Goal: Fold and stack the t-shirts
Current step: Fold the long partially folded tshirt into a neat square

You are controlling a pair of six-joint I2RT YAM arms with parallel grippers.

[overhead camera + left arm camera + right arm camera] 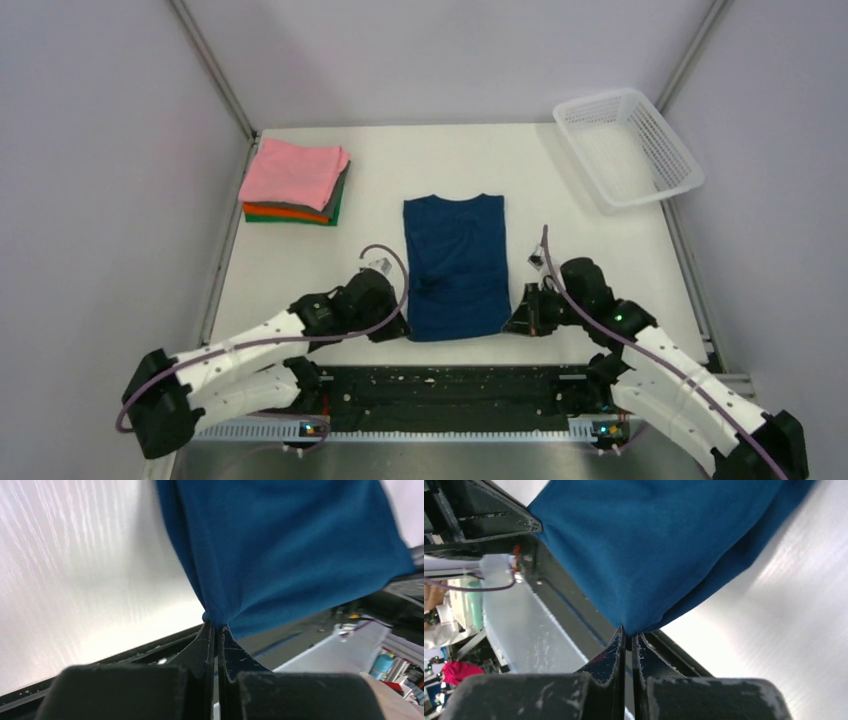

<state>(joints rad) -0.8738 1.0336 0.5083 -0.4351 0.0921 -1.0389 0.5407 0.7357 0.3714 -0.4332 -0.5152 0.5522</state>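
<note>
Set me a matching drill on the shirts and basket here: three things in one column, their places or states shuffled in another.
1 navy blue cloth t-shirt
2 folded pink shirt
3 white plastic mesh basket

A far right, standing alone
B near corners pinched by fingers of left gripper and right gripper
C topping the far-left stack

Pairs: 1-B, 2-C, 3-A

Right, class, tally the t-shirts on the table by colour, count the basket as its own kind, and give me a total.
Navy blue t-shirt: 1
Pink t-shirt: 1
Dark grey t-shirt: 1
Orange t-shirt: 1
Green t-shirt: 1
White mesh basket: 1
Total: 6
</note>
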